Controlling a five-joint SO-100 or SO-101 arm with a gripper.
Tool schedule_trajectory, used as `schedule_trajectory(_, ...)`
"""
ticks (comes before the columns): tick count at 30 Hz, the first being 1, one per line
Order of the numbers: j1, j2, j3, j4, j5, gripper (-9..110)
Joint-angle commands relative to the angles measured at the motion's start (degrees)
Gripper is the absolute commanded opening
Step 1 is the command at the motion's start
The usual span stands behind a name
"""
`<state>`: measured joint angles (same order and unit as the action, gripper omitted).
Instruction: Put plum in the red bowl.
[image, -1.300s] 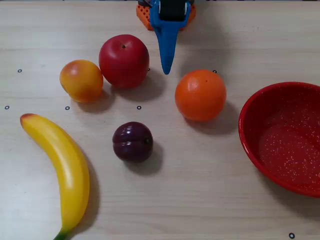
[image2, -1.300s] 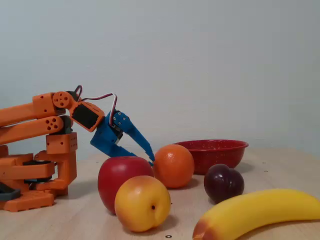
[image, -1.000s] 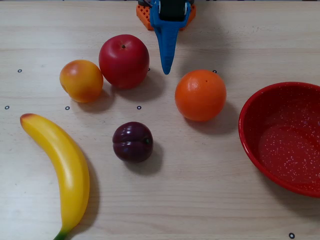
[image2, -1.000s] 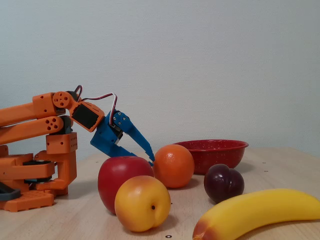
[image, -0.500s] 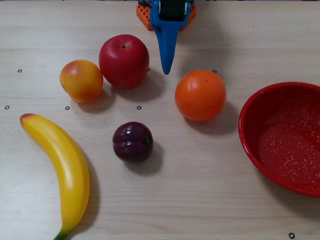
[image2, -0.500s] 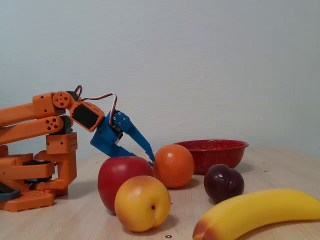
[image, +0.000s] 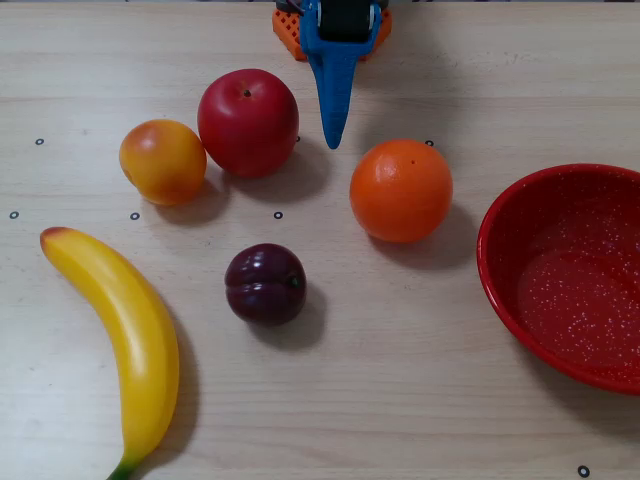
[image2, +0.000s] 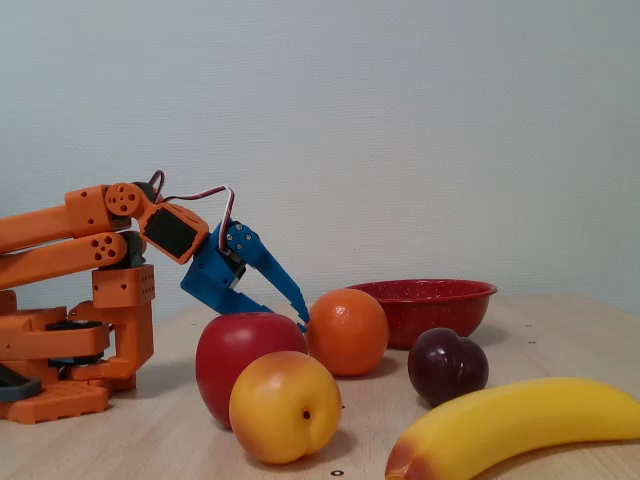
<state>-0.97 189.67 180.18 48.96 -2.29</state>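
Dark purple and shiny, the plum (image: 266, 284) sits alone on the desk (image: 400, 400), in front of the apple (image: 248, 122) and the orange (image: 400, 190) in the overhead view. Your blue pincer (image: 333, 135) is closed, holds nothing, and points down between those two fruits. Open it wide first. Then reach past the apple and orange without bumping them, come down over the plum, and squeeze its round sides gently. The red bowl (image: 500, 235) waits empty at the right.
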Motion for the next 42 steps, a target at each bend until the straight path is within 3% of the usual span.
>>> schedule_trajectory(1, -0.88, 1.23, 2.37, 0.18, 0.44, 0)
schedule_trajectory(42, -0.79, 1.23, 2.37, 0.18, 0.44, 4)
